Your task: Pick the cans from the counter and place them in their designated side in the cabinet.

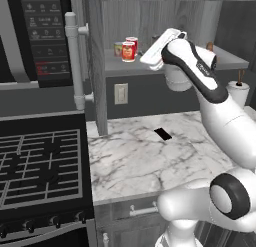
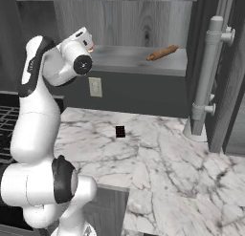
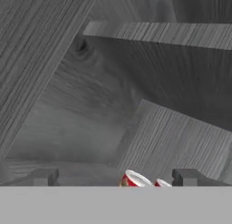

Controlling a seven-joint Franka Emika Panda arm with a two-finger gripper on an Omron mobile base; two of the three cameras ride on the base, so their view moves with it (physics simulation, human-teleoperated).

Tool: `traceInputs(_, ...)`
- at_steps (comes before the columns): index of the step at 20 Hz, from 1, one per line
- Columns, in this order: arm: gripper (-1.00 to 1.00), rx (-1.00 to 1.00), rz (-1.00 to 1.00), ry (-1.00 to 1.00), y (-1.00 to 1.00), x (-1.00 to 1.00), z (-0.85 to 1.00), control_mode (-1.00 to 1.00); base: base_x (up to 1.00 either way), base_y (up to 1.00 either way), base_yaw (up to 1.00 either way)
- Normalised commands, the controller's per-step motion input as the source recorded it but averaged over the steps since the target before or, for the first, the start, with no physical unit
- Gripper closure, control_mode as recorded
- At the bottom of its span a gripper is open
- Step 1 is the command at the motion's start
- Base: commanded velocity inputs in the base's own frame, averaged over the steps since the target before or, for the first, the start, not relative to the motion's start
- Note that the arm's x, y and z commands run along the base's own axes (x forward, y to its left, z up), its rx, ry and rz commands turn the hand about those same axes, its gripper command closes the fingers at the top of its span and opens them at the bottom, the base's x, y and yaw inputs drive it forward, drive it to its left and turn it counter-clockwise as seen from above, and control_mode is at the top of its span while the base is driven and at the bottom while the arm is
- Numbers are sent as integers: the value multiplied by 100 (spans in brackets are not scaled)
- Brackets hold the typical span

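The cans (image 1: 128,50) stand together on the cabinet (image 1: 150,13) shelf, upper centre of the left base view, close to the upright grey wood panel (image 1: 96,61); the orange-red one with the cream patch is in front, the plain red one just behind, a third can at their left. In the hand view their tops (image 3: 136,179) show at the bottom edge between the two finger tips; the gripper (image 3: 118,177) is spread wide and holds nothing. The counter (image 1: 145,161) lies bare across the lower centre, apart from a small black mark (image 1: 163,134); a brown rolling pin (image 2: 162,53) lies on the shelf, upper right of the right base view.
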Motion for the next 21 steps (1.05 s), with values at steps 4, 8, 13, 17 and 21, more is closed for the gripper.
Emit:
traceInputs(4,-100,0,7,-1,-34,-96,4,-100,0,0,0)
traceInputs(8,-100,0,6,0,-30,-93,2,-100,0,0,0)
traceInputs(13,-100,0,4,0,-28,-89,0,-100,0,0,0)
traceInputs(17,-100,-2,2,1,-27,-84,0,-100,0,0,0)
traceInputs(21,-100,-3,1,3,-24,-79,0,-100,0,0,0)
